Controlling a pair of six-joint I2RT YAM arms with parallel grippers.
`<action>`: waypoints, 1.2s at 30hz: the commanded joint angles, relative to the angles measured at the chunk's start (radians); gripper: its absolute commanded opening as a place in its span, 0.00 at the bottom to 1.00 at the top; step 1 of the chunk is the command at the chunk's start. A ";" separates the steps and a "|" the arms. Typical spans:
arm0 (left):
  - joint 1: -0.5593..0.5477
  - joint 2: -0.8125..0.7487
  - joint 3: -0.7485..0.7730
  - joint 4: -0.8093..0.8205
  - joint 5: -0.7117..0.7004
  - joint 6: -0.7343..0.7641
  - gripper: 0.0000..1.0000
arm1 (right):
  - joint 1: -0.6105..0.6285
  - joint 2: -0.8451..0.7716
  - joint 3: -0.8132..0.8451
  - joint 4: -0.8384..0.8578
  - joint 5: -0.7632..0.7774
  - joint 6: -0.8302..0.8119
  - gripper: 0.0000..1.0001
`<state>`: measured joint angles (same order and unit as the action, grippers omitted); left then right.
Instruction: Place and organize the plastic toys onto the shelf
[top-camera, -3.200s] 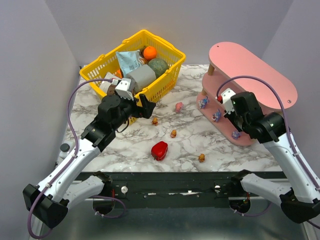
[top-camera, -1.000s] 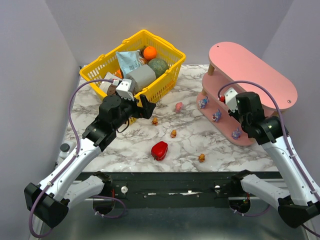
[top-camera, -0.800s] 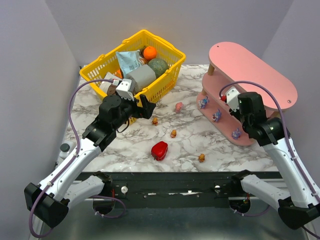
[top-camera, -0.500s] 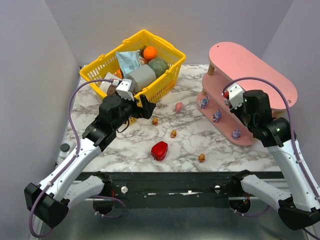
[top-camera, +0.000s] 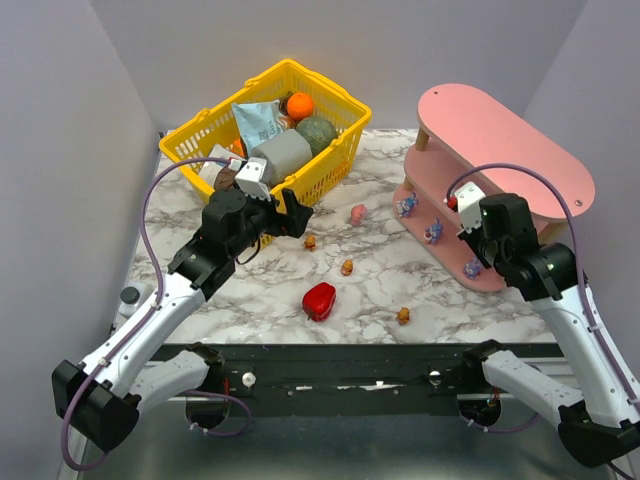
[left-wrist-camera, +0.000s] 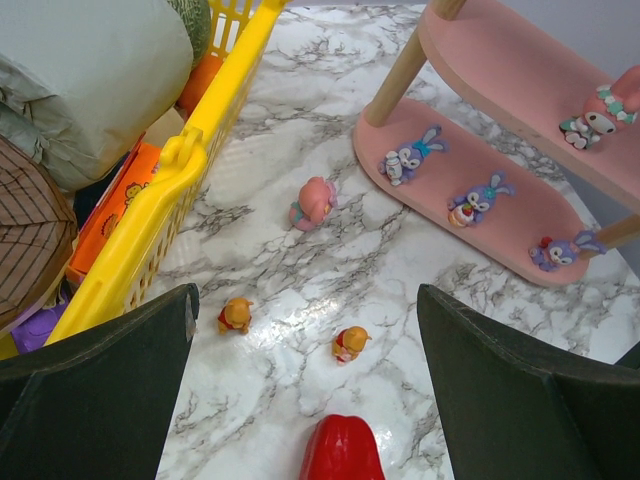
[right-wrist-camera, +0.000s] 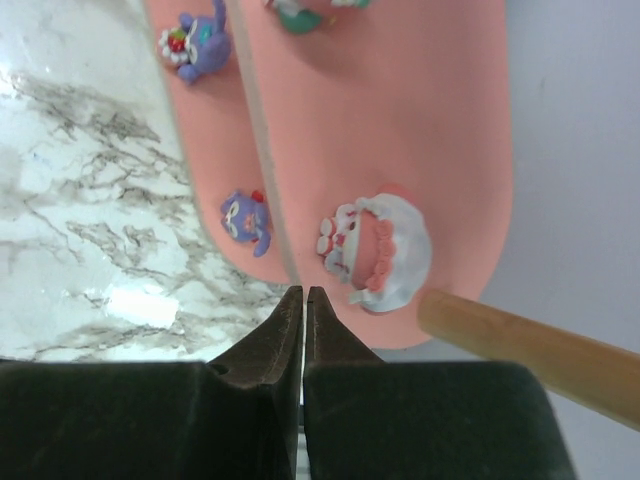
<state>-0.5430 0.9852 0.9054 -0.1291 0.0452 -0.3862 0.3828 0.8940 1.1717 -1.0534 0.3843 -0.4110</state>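
Your left gripper (left-wrist-camera: 310, 335), spread wide and empty, hangs over the table (left-wrist-camera: 420, 300), where a pink toy (left-wrist-camera: 312, 203) and orange toys (left-wrist-camera: 350, 343) lie loose beside the yellow basket (left-wrist-camera: 200, 150). The print on the basket's orange packet (left-wrist-camera: 120, 205) is too small to read. Your right gripper (right-wrist-camera: 304, 296) is pressed together on nothing at the shelf (right-wrist-camera: 400, 120), and only its wrist view shows the white-and-pink toy (right-wrist-camera: 380, 250) near a dowel post (right-wrist-camera: 520, 335).

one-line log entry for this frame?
left hand: open, empty, over table | right hand: shut, empty, by shelf | toys on table: four

No text, label or number can be read.
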 joint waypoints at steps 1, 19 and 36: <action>0.006 0.006 0.012 0.013 0.031 0.004 0.99 | -0.012 -0.017 -0.033 -0.036 0.056 0.014 0.10; 0.006 0.017 0.015 0.025 0.044 -0.005 0.99 | -0.088 -0.063 -0.095 0.112 0.199 -0.035 0.11; 0.006 0.018 0.007 0.029 0.045 -0.005 0.99 | -0.113 -0.041 0.031 0.089 0.068 0.012 0.15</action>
<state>-0.5430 1.0008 0.9054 -0.1204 0.0731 -0.3904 0.2756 0.8528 1.1217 -0.9348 0.5240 -0.4335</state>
